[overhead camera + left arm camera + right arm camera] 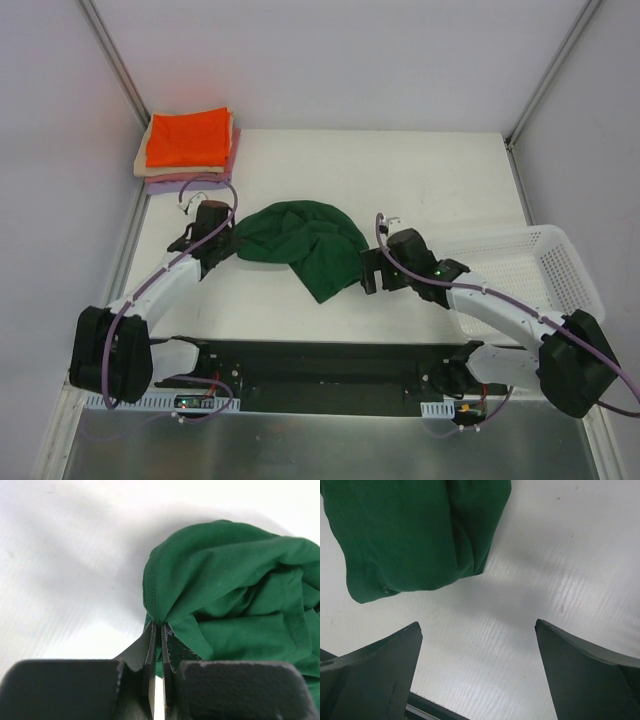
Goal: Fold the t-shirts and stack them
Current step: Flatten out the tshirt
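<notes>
A crumpled dark green t-shirt [305, 243] lies in a heap at the middle of the white table. My left gripper [232, 243] sits at its left edge, shut on a pinch of the green t-shirt [225, 580]; the hem runs into the closed tips of the left gripper [159, 625]. My right gripper [366, 268] stands open just right of the shirt's lower corner, with nothing between its fingers. In the right wrist view the right gripper [479, 625] hovers over bare table, the green cloth [410, 535] lying ahead and to the left. A folded stack of t-shirts, orange [188, 137] on top of beige, pink and lavender, rests at the far left corner.
A white plastic mesh basket [520, 270] stands at the right edge of the table, beside the right arm. A black base plate [320, 365] runs along the near edge between the arm mounts. Grey walls close in the back and sides.
</notes>
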`<state>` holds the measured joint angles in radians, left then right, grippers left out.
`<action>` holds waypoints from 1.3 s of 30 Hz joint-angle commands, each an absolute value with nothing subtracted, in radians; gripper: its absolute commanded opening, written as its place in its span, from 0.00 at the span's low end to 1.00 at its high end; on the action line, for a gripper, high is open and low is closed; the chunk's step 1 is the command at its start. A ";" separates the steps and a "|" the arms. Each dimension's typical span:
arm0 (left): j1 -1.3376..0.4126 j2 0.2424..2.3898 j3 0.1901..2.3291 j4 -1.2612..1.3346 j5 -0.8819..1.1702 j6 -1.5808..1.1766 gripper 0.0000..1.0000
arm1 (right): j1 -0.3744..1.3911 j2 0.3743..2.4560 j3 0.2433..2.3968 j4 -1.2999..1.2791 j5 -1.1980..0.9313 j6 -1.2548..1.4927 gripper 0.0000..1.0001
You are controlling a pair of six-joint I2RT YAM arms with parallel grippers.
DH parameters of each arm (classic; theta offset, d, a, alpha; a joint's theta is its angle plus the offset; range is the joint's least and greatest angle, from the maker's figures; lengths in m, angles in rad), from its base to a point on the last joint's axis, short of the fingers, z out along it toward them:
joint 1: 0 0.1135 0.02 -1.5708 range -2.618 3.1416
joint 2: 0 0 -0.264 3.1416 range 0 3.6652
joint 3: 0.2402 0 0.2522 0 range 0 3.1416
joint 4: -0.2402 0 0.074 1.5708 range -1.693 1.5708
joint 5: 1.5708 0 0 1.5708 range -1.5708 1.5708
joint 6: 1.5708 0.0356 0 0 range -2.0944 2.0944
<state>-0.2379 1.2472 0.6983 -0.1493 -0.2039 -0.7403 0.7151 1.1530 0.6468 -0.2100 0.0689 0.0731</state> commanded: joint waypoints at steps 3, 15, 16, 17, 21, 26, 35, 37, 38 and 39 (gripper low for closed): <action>-0.219 1.102 0.617 -0.215 -0.252 -0.756 0.00 | 0.781 1.216 0.664 -0.132 0.061 0.234 0.99; -0.219 1.014 0.597 -0.253 -0.201 -0.778 0.00 | 1.184 1.560 0.964 -0.237 0.474 0.425 0.89; -0.219 1.011 0.594 -0.253 -0.202 -0.778 0.00 | 1.192 1.593 1.003 -0.262 0.488 0.410 0.88; -0.219 1.006 0.592 -0.255 -0.198 -0.778 0.00 | 1.195 1.630 1.043 -0.285 0.497 0.400 0.86; -0.219 0.994 0.591 -0.261 -0.199 -0.779 0.00 | 1.198 1.742 1.132 -0.314 0.477 0.364 0.77; -0.219 0.986 0.589 -0.267 -0.207 -0.781 0.00 | 1.198 1.821 1.152 -0.322 0.443 0.377 0.70; -0.219 0.986 0.586 -0.275 -0.241 -0.784 0.00 | 1.195 1.841 1.124 -0.410 0.544 0.446 0.33; -0.218 0.983 0.591 -0.279 -0.259 -0.782 0.00 | 1.193 1.810 1.106 -0.410 0.566 0.451 0.23; -0.218 0.985 0.592 -0.284 -0.270 -0.784 0.00 | 1.190 1.783 1.094 -0.410 0.578 0.449 0.16; -0.218 0.982 0.597 -0.290 -0.282 -0.784 0.00 | 1.187 1.763 1.086 -0.411 0.587 0.448 0.10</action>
